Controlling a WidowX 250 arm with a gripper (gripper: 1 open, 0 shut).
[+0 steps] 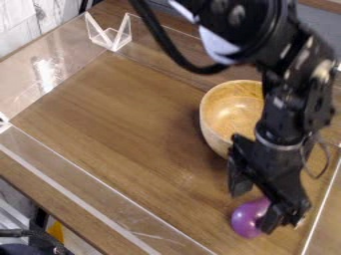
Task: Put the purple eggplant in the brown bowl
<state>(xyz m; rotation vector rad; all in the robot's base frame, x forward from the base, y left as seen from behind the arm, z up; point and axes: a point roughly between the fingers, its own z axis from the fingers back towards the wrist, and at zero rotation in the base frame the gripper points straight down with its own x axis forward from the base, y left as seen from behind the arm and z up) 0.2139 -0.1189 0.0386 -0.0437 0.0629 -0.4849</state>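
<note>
wide bare table (120, 120) left of the brown bowl (224, 112).

Bench (120, 120): brown wood, visible grain, slight sheen. Brown bowl (226, 105): light wood, smooth. Purple eggplant (246, 219): glossy, plastic-looking. My claw (266, 194): matt black. Clear glossy panels (67, 159) edge the bench.
</note>
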